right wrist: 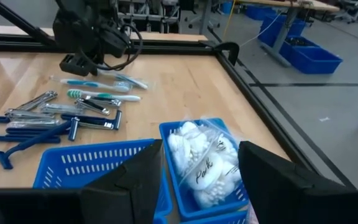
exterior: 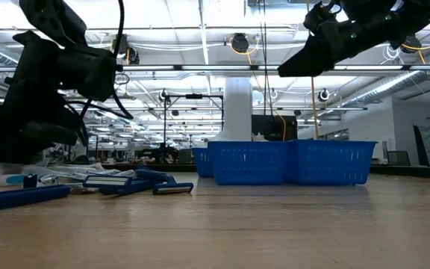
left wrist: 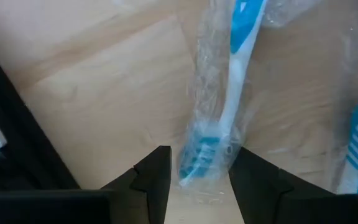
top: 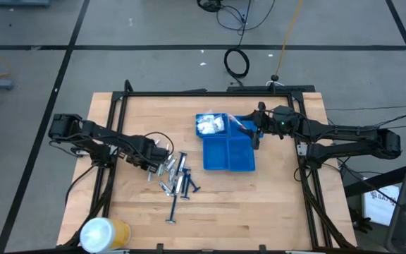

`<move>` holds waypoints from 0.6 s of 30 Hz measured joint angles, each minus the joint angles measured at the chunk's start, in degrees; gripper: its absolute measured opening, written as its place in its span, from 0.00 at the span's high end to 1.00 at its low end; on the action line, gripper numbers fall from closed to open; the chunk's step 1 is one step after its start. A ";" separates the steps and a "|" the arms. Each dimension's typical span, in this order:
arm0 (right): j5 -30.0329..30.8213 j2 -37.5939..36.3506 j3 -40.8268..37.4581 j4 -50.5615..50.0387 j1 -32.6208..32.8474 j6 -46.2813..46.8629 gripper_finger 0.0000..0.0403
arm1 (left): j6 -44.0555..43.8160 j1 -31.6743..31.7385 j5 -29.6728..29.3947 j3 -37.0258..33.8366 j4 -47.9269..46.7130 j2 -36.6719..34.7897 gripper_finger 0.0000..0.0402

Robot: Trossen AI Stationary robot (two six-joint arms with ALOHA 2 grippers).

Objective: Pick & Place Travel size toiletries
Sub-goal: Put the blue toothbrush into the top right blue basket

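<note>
A blue-and-white toothbrush in a crinkly clear wrapper (left wrist: 219, 118) is bracketed at its bristle end by the left gripper (left wrist: 199, 177), whose jaws stand part open around it without yet pinching, at the pile of blue razors and silver clippers (top: 178, 182) on the wooden table (top: 259, 204). If the jaws are shut on loose film alone, the toothbrush may be let slip or be dragged with its neighbours. The right gripper (right wrist: 201, 168) is held part open and empty above the blue compartment tray (top: 229, 152), where a clear packet of white cotton pieces (right wrist: 205, 163) already lies.
</note>
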 joint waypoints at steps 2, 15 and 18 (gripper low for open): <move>0.04 0.00 0.00 0.49 0.00 -0.08 0.51 | 0.95 0.23 0.23 -0.17 1.39 0.00 0.67; 0.22 0.00 0.02 0.83 -0.07 -0.22 0.51 | 0.17 -1.33 -9.73 6.96 -6.25 -3.56 0.90; 0.22 0.10 0.02 1.44 -0.07 0.68 0.51 | -0.02 -2.75 -15.37 13.01 -12.56 -6.52 0.90</move>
